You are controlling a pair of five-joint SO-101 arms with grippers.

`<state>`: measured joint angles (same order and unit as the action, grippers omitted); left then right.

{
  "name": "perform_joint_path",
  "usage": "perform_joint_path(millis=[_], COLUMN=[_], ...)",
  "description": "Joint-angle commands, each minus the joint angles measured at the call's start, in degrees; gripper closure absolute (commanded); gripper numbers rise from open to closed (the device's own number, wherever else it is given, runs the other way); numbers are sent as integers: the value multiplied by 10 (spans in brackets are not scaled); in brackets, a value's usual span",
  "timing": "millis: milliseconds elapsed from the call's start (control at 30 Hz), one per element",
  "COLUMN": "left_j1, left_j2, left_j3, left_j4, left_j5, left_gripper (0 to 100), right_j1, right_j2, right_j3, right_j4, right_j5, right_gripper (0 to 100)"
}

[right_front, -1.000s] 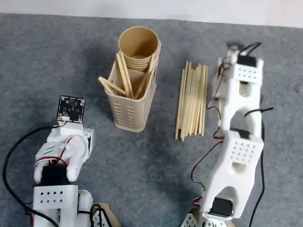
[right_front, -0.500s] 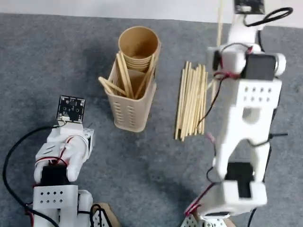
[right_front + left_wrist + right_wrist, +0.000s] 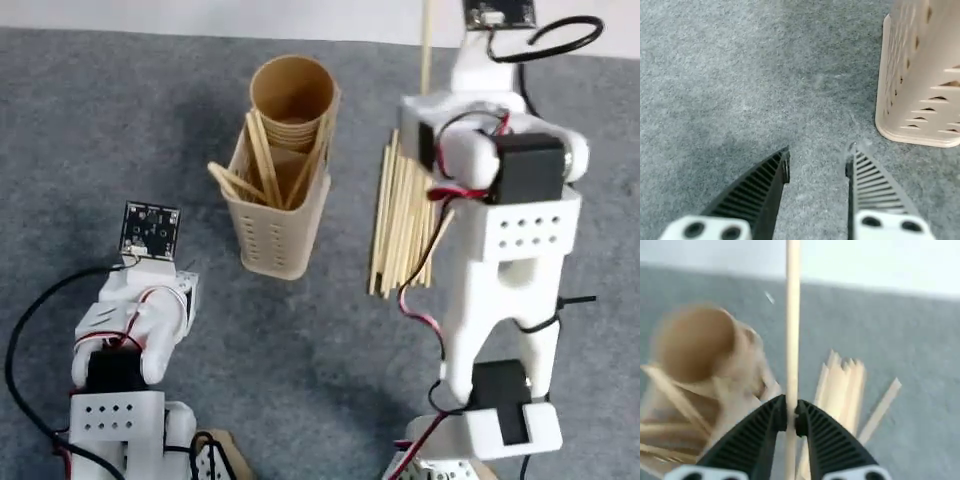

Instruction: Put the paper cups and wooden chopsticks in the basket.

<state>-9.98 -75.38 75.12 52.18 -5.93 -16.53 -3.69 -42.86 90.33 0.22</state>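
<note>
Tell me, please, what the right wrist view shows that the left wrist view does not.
Right wrist view: the right gripper shut on one chopstick, the loose chopstick pile on the table, and the blurred paper cups. Left wrist view: the left gripper, open above the carpet. Both: the basket and the carpet.

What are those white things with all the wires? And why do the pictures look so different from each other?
They are two robot arms, a left arm and a right arm, each ending in a pincer called a gripper. One camera looks down over the grey table. Two small cameras ride on the wrists, so each shows its own pincer up close. On the table stands a basket holding paper cups and a few chopsticks, with a pile of wooden chopsticks beside it. The right gripper pinches one chopstick. The left gripper is open and holds nothing.
</note>
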Motion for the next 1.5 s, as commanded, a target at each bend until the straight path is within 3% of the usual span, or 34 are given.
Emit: perform_joint_path(millis=[0, 167, 367, 667, 767, 1033, 1300, 1467], left_j1=[6, 8, 9, 8, 8, 8, 6, 6], left_j2=[-3, -3, -4, -4, -4, -4, -4, -4], left_j3=[-14, -14, -3, 0, 0, 1, 1, 1], left_j4=[0, -1, -3, -4, -4, -4, -4, -4], left_j5=[3, 3, 3, 3, 3, 3, 3, 3], left_gripper=[794, 794, 794, 794, 794, 794, 794, 794], right_j1=[-61, -118, -143, -179, -179, -177, -179, -180], right_j2=[-60, -126, -169, -314, -317, -265, -219, -224], right_j3=[-15, -6, 104, 531, 614, 641, 641, 639], right_j4=[-56, -106, -191, -522, -600, -656, -617, -560], right_j5=[-24, -25, -26, -23, -23, -22, -23, -23], right_gripper=[993, 993, 993, 993, 993, 993, 983, 819])
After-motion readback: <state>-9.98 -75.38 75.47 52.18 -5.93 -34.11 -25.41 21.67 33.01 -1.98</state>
